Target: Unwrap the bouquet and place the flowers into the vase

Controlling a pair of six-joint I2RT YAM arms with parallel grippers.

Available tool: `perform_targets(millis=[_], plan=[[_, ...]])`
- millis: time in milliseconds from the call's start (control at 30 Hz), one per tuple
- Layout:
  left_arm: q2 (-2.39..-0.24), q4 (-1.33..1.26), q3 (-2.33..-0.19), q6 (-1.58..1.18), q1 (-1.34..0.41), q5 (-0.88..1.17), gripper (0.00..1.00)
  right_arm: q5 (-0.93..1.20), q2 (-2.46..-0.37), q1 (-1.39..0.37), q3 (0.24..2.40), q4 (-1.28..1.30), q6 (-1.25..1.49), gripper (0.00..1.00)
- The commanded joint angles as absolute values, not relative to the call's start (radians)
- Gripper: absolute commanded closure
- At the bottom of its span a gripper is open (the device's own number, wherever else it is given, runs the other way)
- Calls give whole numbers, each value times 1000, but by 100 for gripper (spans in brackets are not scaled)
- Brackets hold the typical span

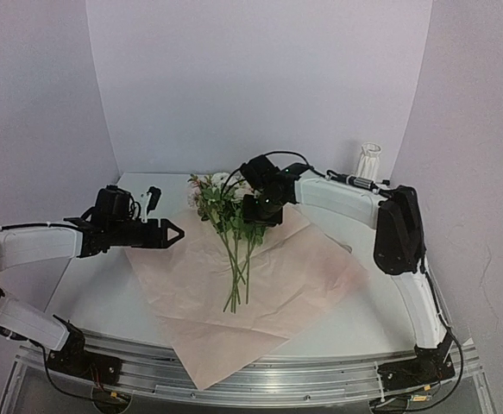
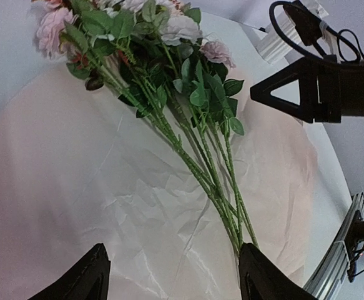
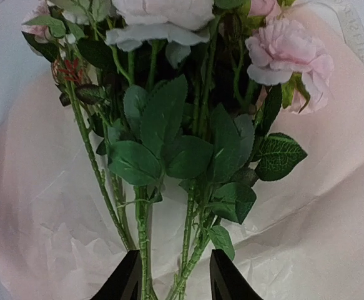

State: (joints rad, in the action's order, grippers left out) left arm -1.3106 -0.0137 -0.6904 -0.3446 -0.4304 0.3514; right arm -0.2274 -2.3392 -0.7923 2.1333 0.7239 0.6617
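Observation:
The bouquet's pale pink wrapping paper lies spread flat on the table. The flowers rest on it, blooms toward the back and green stems pointing forward. My right gripper is down over the leafy upper stems. In the right wrist view its fingers straddle several stems, with paper still showing between them. My left gripper hovers open at the paper's left edge. Seen from the left wrist, it has only paper between its jaws, and the stem ends lie by the right finger. The white ribbed vase stands at the back right.
The small black object at the back of the left gripper is its wrist camera. White walls close in the back and both sides. The paper's front corner hangs over the metal rail at the near edge.

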Motion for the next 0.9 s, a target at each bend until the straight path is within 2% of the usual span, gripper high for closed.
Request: perform_targets(millis=[0,200,500,733,800,867], plan=[[-1314,-110,-654,-469,-423,312,30,-244,-2352,-786,2113,725,737,60],[-1316,-120,-646,-457,-422,326,31,-140,-2409,-839,2118,611,595,51],[-1313,-107,-650,-443,-423,328,31,-148,-2473,-845,2110,574,571,60],[-1320,-102,-662,-440,-422,331,31,-148,-2519,-845,2134,573,592,75],[-1321,-99,-668,-439,-422,332,31,-159,-2514,-846,2137,574,593,89],[-1322,-97,-671,-437,-423,335,32,-169,-2499,-846,2135,574,587,99]])
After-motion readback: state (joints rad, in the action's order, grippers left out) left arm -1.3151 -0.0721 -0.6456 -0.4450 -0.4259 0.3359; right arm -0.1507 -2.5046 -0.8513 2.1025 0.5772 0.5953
